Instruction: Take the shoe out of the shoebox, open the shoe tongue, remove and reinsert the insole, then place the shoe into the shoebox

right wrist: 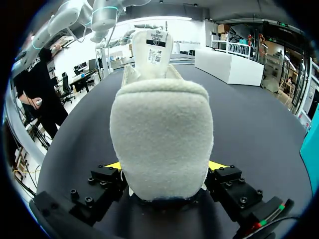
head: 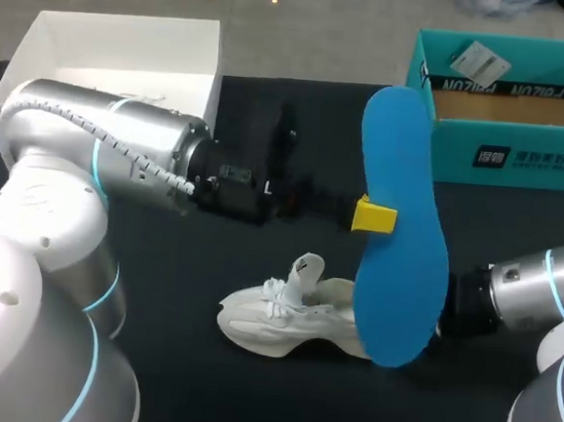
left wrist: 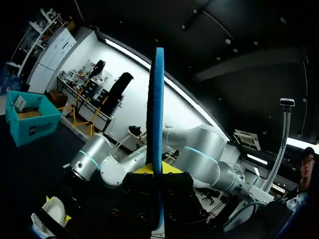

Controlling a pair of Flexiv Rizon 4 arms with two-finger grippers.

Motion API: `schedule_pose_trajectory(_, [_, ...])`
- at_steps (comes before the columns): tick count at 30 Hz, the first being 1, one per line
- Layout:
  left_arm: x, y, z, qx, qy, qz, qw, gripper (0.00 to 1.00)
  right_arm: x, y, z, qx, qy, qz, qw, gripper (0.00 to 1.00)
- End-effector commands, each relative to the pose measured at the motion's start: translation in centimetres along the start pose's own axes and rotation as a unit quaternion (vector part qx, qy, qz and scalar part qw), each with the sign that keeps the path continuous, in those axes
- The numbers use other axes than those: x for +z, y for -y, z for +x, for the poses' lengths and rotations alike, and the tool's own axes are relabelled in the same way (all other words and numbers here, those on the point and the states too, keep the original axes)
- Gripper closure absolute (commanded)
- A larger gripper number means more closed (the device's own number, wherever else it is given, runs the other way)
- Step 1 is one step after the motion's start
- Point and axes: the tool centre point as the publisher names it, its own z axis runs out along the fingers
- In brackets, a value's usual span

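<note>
Printed label on raised shoe tongue [right wrist: 155,50]: small lines of print above a dark band with digits. Upside-down lettering along inner flap of teal shoebox [head: 521,157]; black logo patch on front wall. White tag [head: 479,62] inside, print illegible.

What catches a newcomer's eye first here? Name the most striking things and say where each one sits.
The blue insole stands out, held upright over the middle of the black table by the left gripper, which is shut on it. Beneath it the white shoe sits on the table, its heel clamped in the right gripper. The teal shoebox stands open at the far right corner.
</note>
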Motion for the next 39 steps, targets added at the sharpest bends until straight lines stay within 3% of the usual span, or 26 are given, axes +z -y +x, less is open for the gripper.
schedule_pose_trajectory(1, [0.0,-0.4,0.0,-0.012,-0.011,-0.026,1.000,1.00,-0.1,-0.1,0.1,0.000,0.001,0.001,1.000,1.00])
schedule_pose_trajectory(3, [-0.1,-0.6,0.3,-0.015,-0.008,-0.047,0.999,1.00,-0.1,-0.1,0.1,0.000,0.001,0.001,1.000,1.00])
schedule_pose_trajectory(10, [0.1,-0.7,2.2,-0.047,-0.027,-0.068,0.996,1.00,-0.1,-0.1,0.1,0.000,0.001,0.001,1.000,1.00])
schedule_pose_trajectory(14, [-0.4,-1.0,3.4,-0.064,-0.011,-0.050,0.997,1.00,-0.1,-0.1,0.1,0.000,0.001,0.001,1.000,1.00])
schedule_pose_trajectory(15, [-0.6,-0.9,3.5,-0.063,0.001,-0.030,0.998,1.00,-0.1,-0.1,0.1,0.000,0.001,0.001,1.000,1.00])
schedule_pose_trajectory(30, [-0.6,-0.9,3.5,-0.063,0.001,-0.030,0.998,1.00,-0.1,-0.1,0.1,0.000,0.001,0.001,1.000,1.00])
schedule_pose_trajectory(33, [-1.3,-1.0,3.5,-0.064,0.000,-0.067,0.996,1.00,-0.1,-0.1,0.1,0.000,0.001,0.001,1.000,1.00])
schedule_pose_trajectory(39, [-3.1,-1.6,4.4,-0.066,0.019,-0.074,0.995,1.00,-0.1,-0.1,0.1,0.000,0.001,0.001,1.000,1.00])
